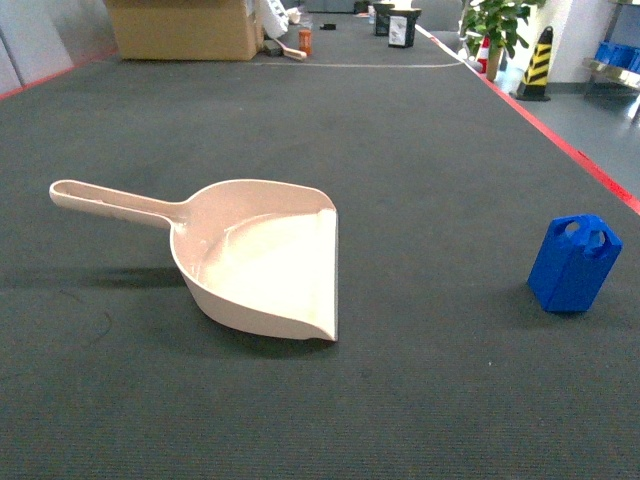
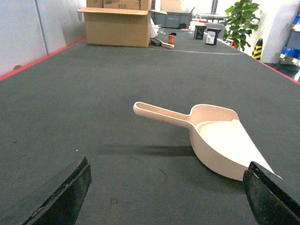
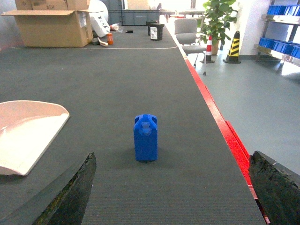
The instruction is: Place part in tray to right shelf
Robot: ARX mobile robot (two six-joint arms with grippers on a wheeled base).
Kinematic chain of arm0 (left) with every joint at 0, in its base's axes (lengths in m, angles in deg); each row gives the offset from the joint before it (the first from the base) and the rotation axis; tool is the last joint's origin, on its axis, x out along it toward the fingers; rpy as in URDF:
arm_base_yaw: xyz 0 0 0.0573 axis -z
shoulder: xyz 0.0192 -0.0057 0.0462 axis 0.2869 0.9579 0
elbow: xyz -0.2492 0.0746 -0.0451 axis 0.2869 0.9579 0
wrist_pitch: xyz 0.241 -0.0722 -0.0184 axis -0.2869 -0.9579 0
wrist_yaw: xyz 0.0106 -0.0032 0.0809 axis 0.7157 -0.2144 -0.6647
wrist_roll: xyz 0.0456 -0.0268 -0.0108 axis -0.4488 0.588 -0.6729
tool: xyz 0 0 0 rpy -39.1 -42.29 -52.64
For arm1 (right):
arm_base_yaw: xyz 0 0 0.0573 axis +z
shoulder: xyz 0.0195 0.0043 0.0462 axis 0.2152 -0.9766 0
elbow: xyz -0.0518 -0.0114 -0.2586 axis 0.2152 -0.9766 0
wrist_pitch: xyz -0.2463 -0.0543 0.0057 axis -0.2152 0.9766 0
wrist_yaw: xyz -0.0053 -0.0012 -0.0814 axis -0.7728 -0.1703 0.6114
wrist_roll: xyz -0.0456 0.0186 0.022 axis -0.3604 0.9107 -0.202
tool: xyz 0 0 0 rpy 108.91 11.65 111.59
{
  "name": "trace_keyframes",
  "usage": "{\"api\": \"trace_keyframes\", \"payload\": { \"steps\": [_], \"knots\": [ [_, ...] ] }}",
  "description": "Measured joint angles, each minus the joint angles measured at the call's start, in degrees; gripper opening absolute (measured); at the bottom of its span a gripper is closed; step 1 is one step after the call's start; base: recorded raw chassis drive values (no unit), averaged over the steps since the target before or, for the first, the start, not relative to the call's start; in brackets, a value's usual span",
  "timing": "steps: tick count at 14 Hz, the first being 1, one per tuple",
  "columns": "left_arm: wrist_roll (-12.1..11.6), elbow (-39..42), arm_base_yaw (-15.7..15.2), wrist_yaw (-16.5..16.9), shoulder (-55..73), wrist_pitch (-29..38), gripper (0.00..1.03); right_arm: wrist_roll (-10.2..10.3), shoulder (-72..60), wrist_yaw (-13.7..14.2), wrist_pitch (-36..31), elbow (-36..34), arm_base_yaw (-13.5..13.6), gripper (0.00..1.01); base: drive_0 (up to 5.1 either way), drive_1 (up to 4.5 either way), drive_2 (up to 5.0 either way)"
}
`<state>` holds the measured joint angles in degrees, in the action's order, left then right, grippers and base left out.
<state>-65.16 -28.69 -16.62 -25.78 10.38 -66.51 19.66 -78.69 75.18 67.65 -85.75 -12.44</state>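
Note:
The cream tray (image 1: pixel 262 262) lies flat on the dark carpet left of centre, its handle pointing left and its wide mouth facing right. The small blue part (image 1: pixel 573 264) stands upright to its right, well apart from it. No gripper shows in the head view. My left gripper (image 2: pixel 168 165) is open and empty, well above the carpet, with the tray (image 2: pixel 213 140) ahead and to the right, near its right finger. My right gripper (image 3: pixel 173 156) is open and empty, and the part (image 3: pixel 146 138) stands just ahead between its fingers, nearer the left one. A steel rack with blue crates (image 3: pixel 281 44) stands far right.
A red line (image 3: pixel 213 110) marks the carpet's right edge, with grey floor beyond it. Far back are a cardboard box (image 1: pixel 185 28), small bins (image 1: pixel 402 25), a potted plant (image 1: pixel 497 28), a striped cone (image 1: pixel 538 65) and an office chair (image 3: pixel 186 33).

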Motion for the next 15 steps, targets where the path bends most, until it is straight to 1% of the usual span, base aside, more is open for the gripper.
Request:
{"api": "trace_keyframes", "payload": {
  "steps": [15],
  "knots": [
    [0.0, 0.0, 0.0, 0.0, 0.0, 0.0, 0.98, 0.0, 0.0, 0.0, 0.0, 0.0, 0.0, 0.98, 0.0, 0.0, 0.0]
  ]
}}
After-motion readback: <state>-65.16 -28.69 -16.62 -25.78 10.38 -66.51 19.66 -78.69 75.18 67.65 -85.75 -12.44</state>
